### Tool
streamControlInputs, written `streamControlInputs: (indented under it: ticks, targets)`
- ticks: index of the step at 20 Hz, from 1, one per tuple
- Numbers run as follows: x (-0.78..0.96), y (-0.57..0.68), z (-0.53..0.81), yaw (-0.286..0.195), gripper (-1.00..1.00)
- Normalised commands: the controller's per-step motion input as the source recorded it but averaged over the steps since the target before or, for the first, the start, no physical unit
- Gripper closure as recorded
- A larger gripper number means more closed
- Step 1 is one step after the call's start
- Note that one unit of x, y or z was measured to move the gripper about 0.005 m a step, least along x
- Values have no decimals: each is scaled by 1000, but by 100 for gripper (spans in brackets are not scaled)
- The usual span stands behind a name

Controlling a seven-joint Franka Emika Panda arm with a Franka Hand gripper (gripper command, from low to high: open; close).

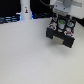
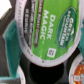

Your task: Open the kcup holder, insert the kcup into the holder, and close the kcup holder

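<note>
Kcup lid reads "DARK MAGIC", green.

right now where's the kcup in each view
Exterior view: the kcup is a small green-topped dot between the end effector fingers, just above the black kcup holder.
Wrist view: the kcup fills most of the frame, green "Dark Magic" lid facing the camera.
Shared landmark: the green lid.

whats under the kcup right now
In the wrist view, a dark round opening sits just below the kcup, likely the kcup holder's cavity. Its bottom is too dark to see.
</note>
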Motion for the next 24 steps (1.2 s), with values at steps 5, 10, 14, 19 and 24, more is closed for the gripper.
streamControlInputs:
  ticks: [5, 10, 14, 19, 24]
  targets:
    - [1, 49, -67, 74, -100]
    - [52, 9, 189, 94, -100]
    - [72, -13, 229, 104, -100]
    - [126, -103, 425, 113, -100]
    - [179, -334, 502, 119, -100]
